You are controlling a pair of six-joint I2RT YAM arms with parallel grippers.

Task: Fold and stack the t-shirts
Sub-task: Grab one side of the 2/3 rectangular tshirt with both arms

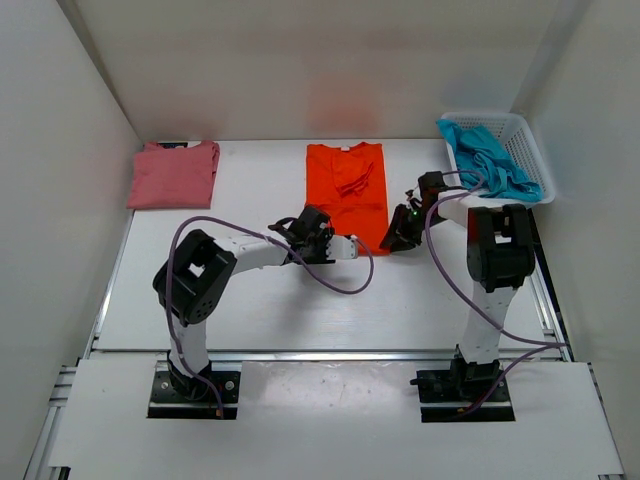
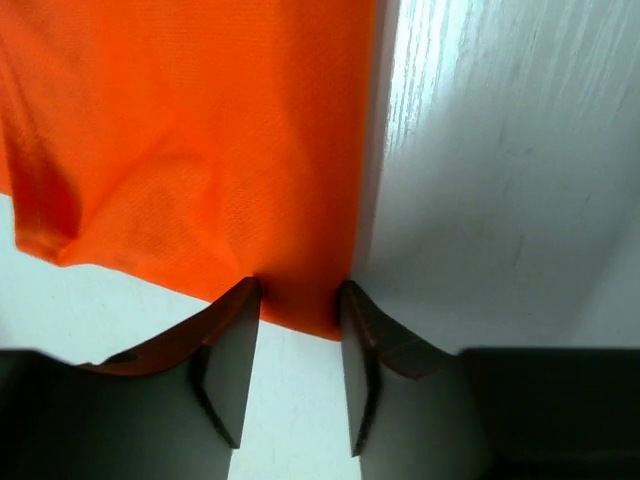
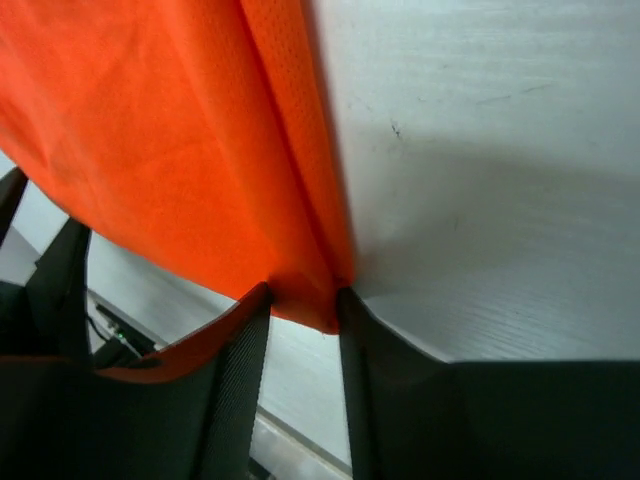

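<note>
Left claw (image 2: 300, 297), right claw (image 3: 303, 298) — gripping orange t-shirt (image 1: 345, 185)

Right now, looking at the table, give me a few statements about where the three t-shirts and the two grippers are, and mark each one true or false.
1. The pink t-shirt lies folded at the far left of the table. True.
2. The teal t-shirt is spread flat in the middle of the table. False: it is bunched in the white basket at the far right.
3. The left gripper and the right gripper each have an edge of the orange t-shirt between their fingers. True.
4. The orange t-shirt is stacked on the pink one. False: they lie apart, and the orange one is in the centre.
</note>
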